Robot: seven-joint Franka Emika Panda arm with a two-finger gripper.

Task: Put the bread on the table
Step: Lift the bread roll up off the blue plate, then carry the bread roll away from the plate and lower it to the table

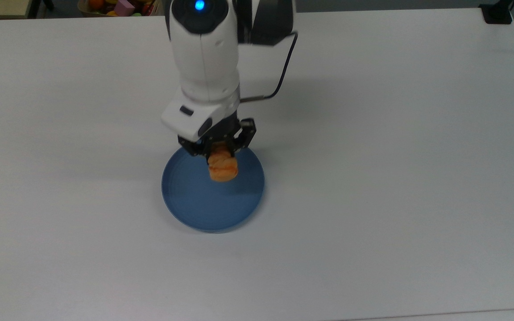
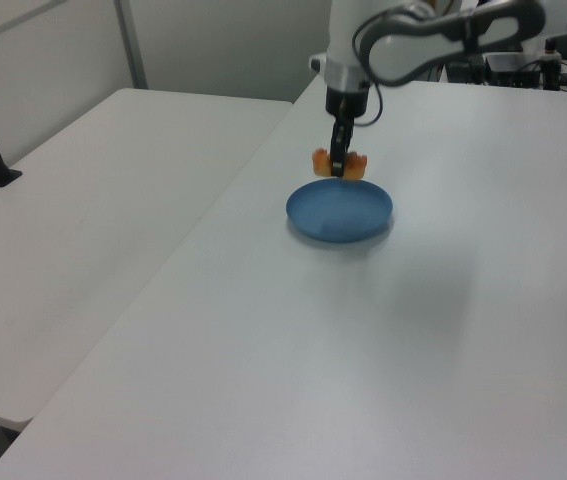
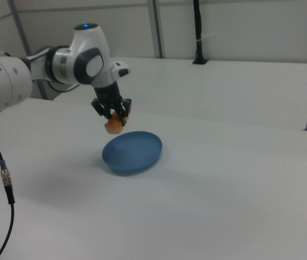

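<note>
Bread is off the plate and in the air, just above centre of the top view. The left view shows the bread's bottom edge meeting the plate's far rim; the right view agrees, bread hanging above the plate's far-left edge.

Gripper points down, its fingers clamped on the bread's middle. The loaf sits between the fingertips, long axis roughly horizontal. In the left view the gripper crosses the loaf's middle, orange showing on both sides.

Plate holds nothing and sits near frame centre in all three views. Table around it is bare white. A bin of coloured items sits at the top view's upper left edge, off the table.

Progress, judged: grasp done, lift done. Remaining: carry sideways past the plate rim, lower onto the table, let go. Bread is over the plate, so no transfer yet. Roughly halfway.

Risk: the grip is across the middle, but the loaf could still slip in transit.
</note>
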